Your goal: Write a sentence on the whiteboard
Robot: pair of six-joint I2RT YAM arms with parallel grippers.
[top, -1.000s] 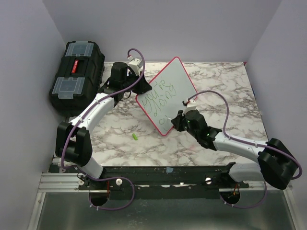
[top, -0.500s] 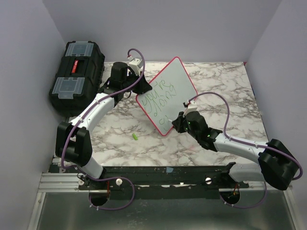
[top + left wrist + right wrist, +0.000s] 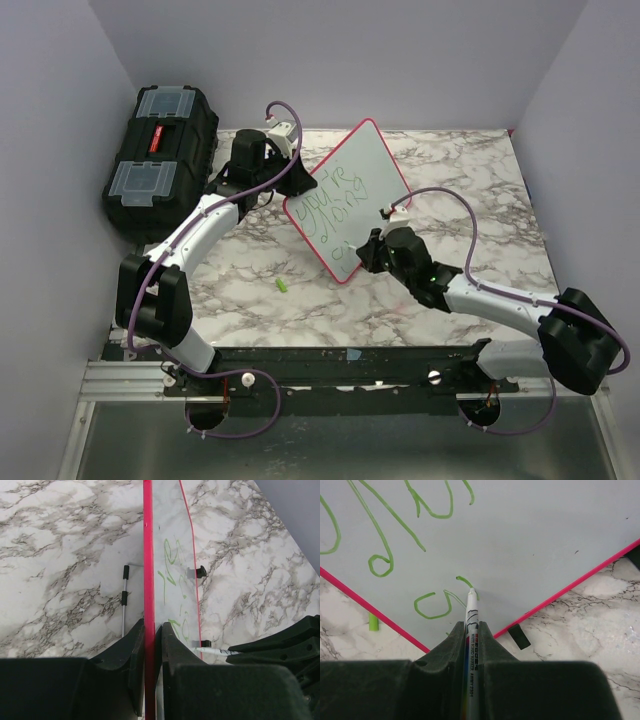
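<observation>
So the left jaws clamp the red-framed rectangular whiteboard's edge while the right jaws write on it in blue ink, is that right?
Not quite: the ink is green, not blue. The right wrist view shows the white marker pen in the right jaws laying green lettering on the red-framed whiteboard. The left jaws do clamp its edge.

Top camera: high, behind arm bases, looking down over whole counter (image 3: 470,180). Left wrist camera: tight behind left claw (image 3: 151,630), sighting edge-on along whiteboard (image 3: 172,530). Right wrist camera: tight behind right claw (image 3: 471,630), facing board's face, very close. All three share whiteboard. Both wrist views catch marker (image 3: 215,651).
</observation>
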